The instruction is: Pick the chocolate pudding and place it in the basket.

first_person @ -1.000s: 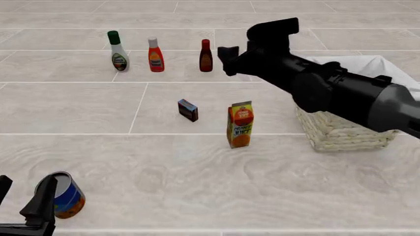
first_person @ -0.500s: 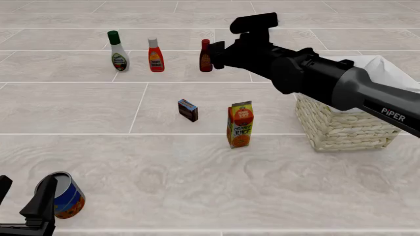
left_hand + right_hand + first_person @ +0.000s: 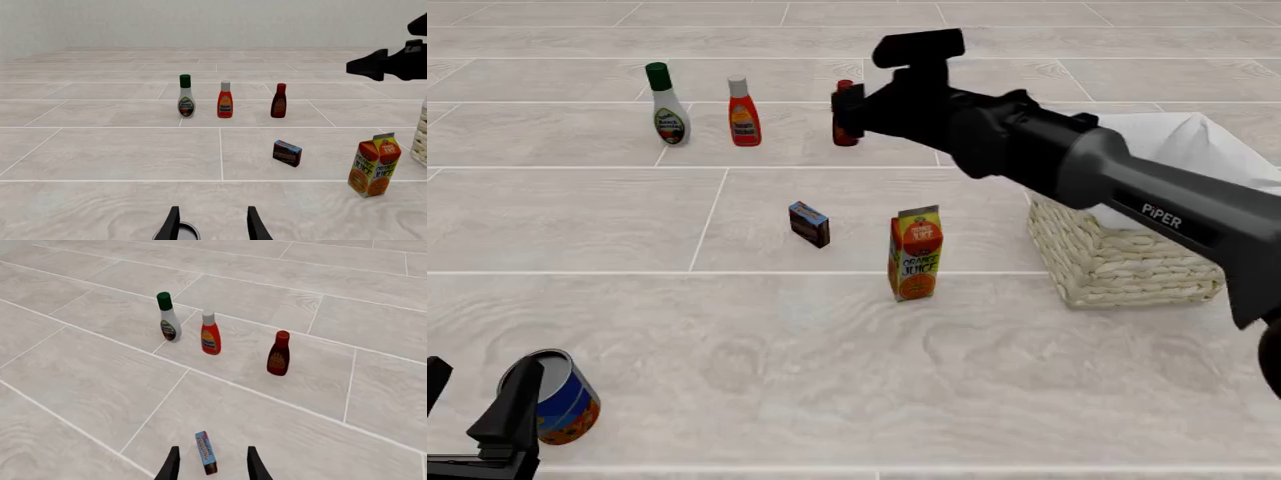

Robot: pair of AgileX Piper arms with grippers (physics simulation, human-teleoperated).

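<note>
The left gripper (image 3: 481, 425) rested low with its jaws apart, beside a blue and orange can (image 3: 561, 395). The small dark brown pudding carton with a blue top (image 3: 810, 224) stood on the tiled table, untouched. The right gripper (image 3: 209, 465) hovered above it, jaws apart and empty; this looked like the approach step. Next it needed to descend and clamp the carton, then carry it to the large pale wicker basket with a white liner (image 3: 1121, 260).

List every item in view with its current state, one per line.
chocolate pudding: upright on the table, not gripped
basket: upright, open, contents hidden by the arm
orange juice carton: upright
white bottle: upright, capped
red bottle: upright, capped
dark bottle: upright, capped
can: upright
right gripper: open, empty
left gripper: open, empty
</note>
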